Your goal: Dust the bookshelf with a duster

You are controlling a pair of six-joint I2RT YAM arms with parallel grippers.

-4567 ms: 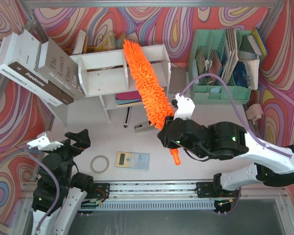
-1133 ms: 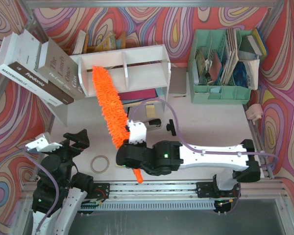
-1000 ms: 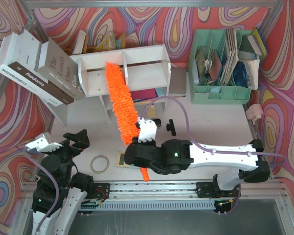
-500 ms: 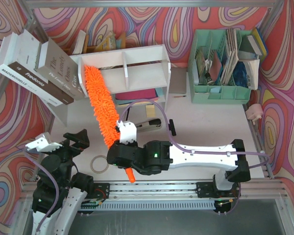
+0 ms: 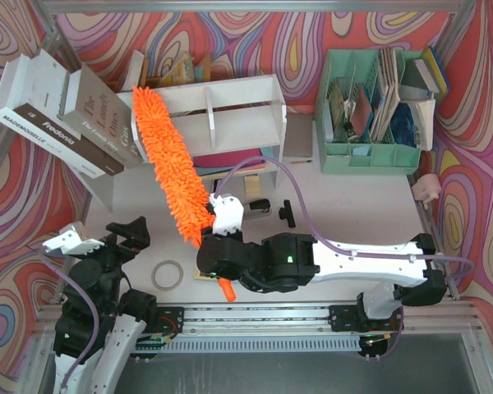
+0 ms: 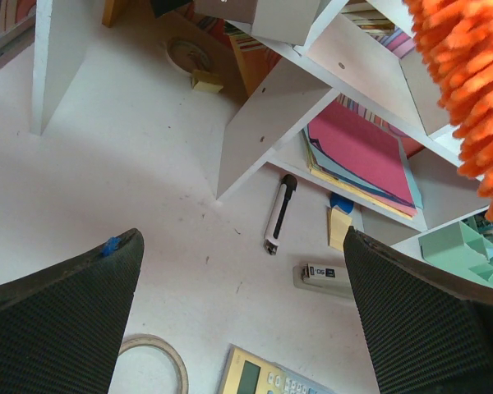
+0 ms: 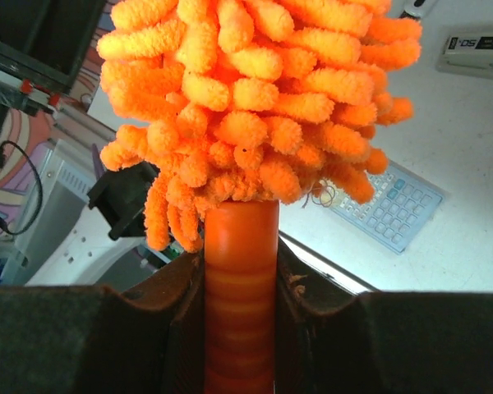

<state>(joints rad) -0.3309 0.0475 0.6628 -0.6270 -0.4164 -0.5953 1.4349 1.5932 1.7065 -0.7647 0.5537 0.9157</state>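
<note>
Orange duster point(image 5: 168, 164) clamped by its handle in right gripper point(image 7: 240, 328); head lies across left end of bookshelf point(image 5: 230, 90); sweeping farther left risks toppling leaning books point(image 5: 99, 115).

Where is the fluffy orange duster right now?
In the top view, the duster slants left of centre, its handle in the right gripper and its fluffy tip at the left end of the bookshelf, beside the leaning books.

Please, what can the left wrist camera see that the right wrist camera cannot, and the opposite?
Only left wrist: the white bookshelf, pink papers in it, a tape ring. Only right wrist: the right fingers clamped on the handle of the duster. Both: the duster's fluffy head, the calculator and the stapler.
</note>
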